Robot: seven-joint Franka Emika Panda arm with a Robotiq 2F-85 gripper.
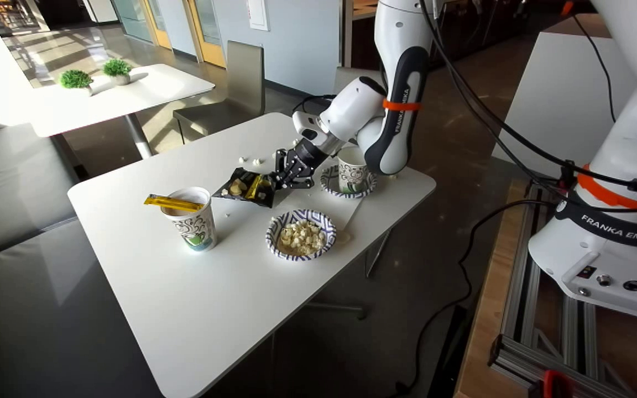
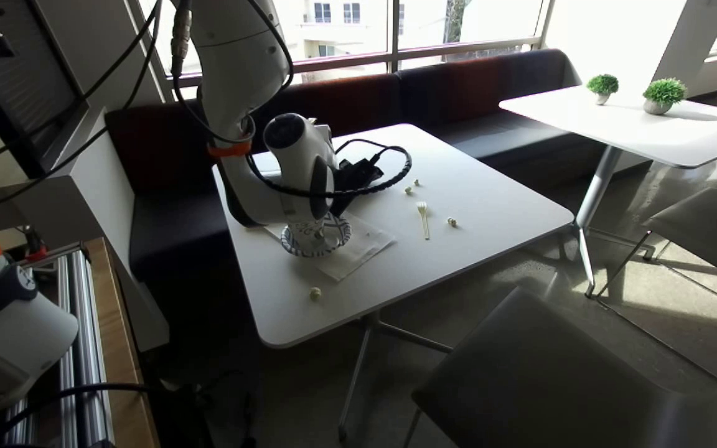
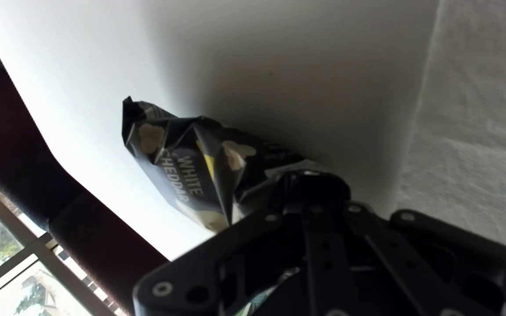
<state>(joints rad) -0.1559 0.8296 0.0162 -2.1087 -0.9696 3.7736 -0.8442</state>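
Note:
A black snack bag (image 1: 245, 188) with a yellow stripe and popcorn pictures slants just above the white table. My gripper (image 1: 276, 180) is shut on its crumpled end. In the wrist view the bag (image 3: 187, 171), lettered "WHITE CHEDDAR", runs out to the left from the jaws; the pinched part lies hidden behind the dark fingers. Nearby, a patterned paper bowl (image 1: 327, 221) holds popcorn (image 1: 301, 236). Behind the gripper, a paper cup (image 1: 351, 170) stands in a second patterned bowl (image 1: 371, 186). In an exterior view the arm largely blocks the gripper and bag.
A tall paper cup (image 1: 196, 225) with a yellow packet (image 1: 175, 203) across its rim stands toward the bench side. A napkin (image 2: 358, 261) lies beside the second bowl. A fork (image 2: 423, 221) and loose popcorn pieces (image 2: 452, 222) are scattered on the table (image 2: 489, 205).

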